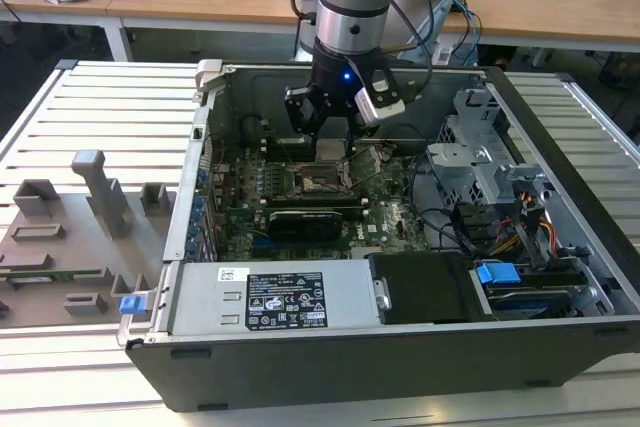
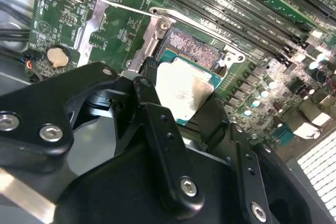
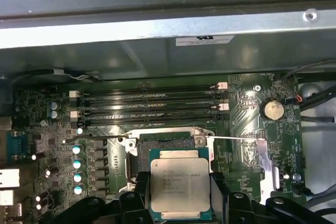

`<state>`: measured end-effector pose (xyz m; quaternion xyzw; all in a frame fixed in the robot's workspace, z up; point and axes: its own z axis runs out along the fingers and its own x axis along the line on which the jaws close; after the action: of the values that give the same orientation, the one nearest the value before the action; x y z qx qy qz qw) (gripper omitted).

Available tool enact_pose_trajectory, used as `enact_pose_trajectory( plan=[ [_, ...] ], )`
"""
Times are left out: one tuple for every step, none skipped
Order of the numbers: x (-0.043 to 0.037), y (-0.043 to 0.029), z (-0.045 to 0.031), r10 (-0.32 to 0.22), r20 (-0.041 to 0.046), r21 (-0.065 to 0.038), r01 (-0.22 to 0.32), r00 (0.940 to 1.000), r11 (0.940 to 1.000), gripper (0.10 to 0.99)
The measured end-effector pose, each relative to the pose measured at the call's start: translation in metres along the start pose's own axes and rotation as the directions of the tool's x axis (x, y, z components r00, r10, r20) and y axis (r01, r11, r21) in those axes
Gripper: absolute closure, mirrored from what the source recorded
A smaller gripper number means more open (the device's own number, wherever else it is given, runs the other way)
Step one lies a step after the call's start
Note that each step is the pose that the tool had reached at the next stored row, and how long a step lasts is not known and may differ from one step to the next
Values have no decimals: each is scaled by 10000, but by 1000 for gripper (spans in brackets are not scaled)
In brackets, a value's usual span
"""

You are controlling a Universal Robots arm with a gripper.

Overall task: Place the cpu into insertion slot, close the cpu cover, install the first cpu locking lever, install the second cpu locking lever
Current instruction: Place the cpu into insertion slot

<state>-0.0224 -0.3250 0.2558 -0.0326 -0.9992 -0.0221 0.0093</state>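
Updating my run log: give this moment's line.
claw: shut on small silver-grey square cpu | cpu: over dark square insertion slot, unseated

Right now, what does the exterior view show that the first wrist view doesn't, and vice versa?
Exterior view adds the open computer case, the power supply and the slatted table. First wrist view adds the coin battery and a close look at the cpu gripped by the tool. Both share the green motherboard and the insertion slot.

On my feed I see cpu (image 3: 180, 188) pale silver-grey top, teal-green edge. End effector (image 2: 181, 95) matte black. Motherboard (image 3: 252, 103) dark green, black memory slots (image 3: 152, 106), silver coin cell (image 3: 273, 109). Blue drive latch (image 1: 497, 273). Worktop (image 1: 100, 97) light grey, ribbed stripes. Power supply (image 1: 200, 307) grey, black label. Computer case (image 1: 400, 367) dark grey.
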Motion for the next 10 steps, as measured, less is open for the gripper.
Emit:
enact_pose_trajectory(
  plan=[
    [0,0,0,133,5,-2,-133,9999,9999,545],
    [0,0,1,423,19,-9,-423,9991,9991,545],
    [0,0,1,655,28,-13,-655,9978,9979,545],
    [0,0,2,969,41,-21,-969,9953,9953,545],
    [0,0,3,1132,48,-25,-1132,9936,9936,545],
    [0,0,3,1247,53,-28,-1247,9922,9922,545],
    [0,-1,4,1423,60,-32,-1423,9898,9898,545],
    [0,-1,4,1563,66,-36,-1563,9877,9877,545],
    [0,-1,5,1720,72,-41,-1720,9851,9851,545],
    [0,-1,6,1846,77,-44,-1845,9828,9828,545]
  ],
)
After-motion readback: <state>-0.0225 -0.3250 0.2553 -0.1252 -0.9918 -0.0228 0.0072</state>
